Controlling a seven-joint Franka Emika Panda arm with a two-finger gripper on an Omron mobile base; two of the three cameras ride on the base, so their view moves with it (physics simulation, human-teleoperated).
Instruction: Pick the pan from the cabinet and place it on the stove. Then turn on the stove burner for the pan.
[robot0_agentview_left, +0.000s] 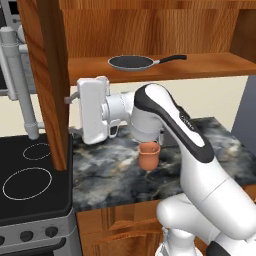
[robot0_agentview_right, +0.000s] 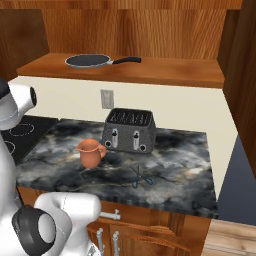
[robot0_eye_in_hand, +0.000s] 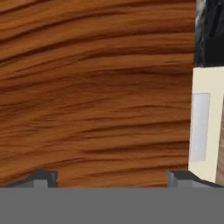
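The pan (robot0_agentview_left: 131, 62) lay on the open cabinet (robot0_agentview_left: 150, 70) shelf, above the toaster (robot0_agentview_right: 129, 130), its long handle pointing away from the stove (robot0_agentview_left: 30, 175). The gripper (robot0_eye_in_hand: 109, 177) faced the swung-out cabinet door (robot0_agentview_left: 50, 85) at close range, fingertips (robot0_eye_in_hand: 43, 178) spread wide with nothing between them. To reach well, it probably should back off the door, rise above the shelf edge, and come down over the handle squarely, keeping clear of the clay jug (robot0_agentview_right: 90, 152) on the desk (robot0_agentview_right: 170, 165) below.
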